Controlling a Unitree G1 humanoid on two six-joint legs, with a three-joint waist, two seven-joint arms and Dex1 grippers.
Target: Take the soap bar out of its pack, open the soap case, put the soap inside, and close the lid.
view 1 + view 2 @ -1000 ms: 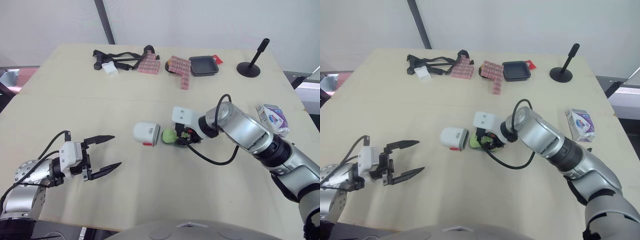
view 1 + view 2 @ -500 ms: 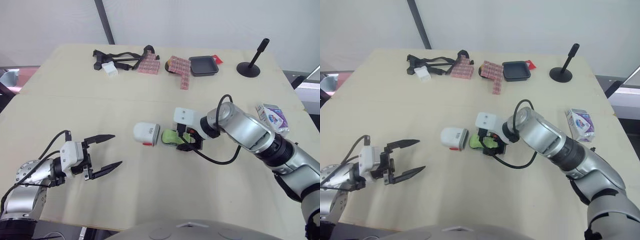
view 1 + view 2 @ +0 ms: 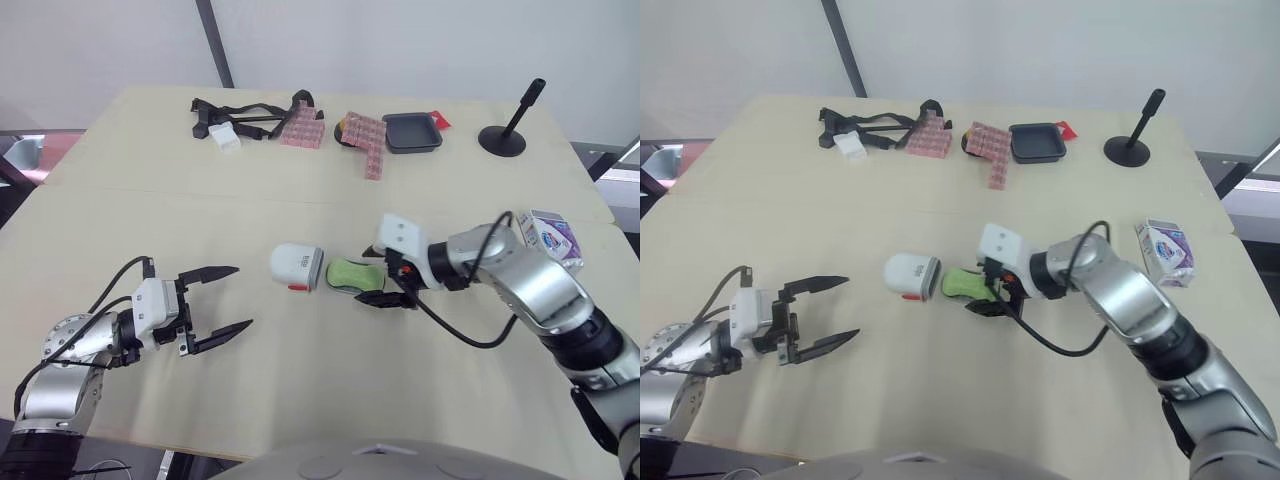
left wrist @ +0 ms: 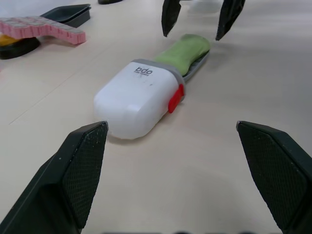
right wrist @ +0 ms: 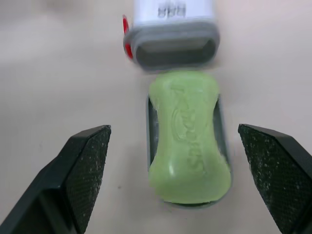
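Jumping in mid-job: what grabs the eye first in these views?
The green soap bar lies on its grey tray at table centre, the white case lid just to its left. The right gripper straddles the soap's right end, open; the left gripper hovers open near the table's front left.

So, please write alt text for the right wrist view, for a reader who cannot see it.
A green soap bar lies on the grey tray of a soap case, on a beige table. Just beyond it sits the white cover, its open end facing the soap. The open right gripper's black fingers stand wide apart, not touching the soap.
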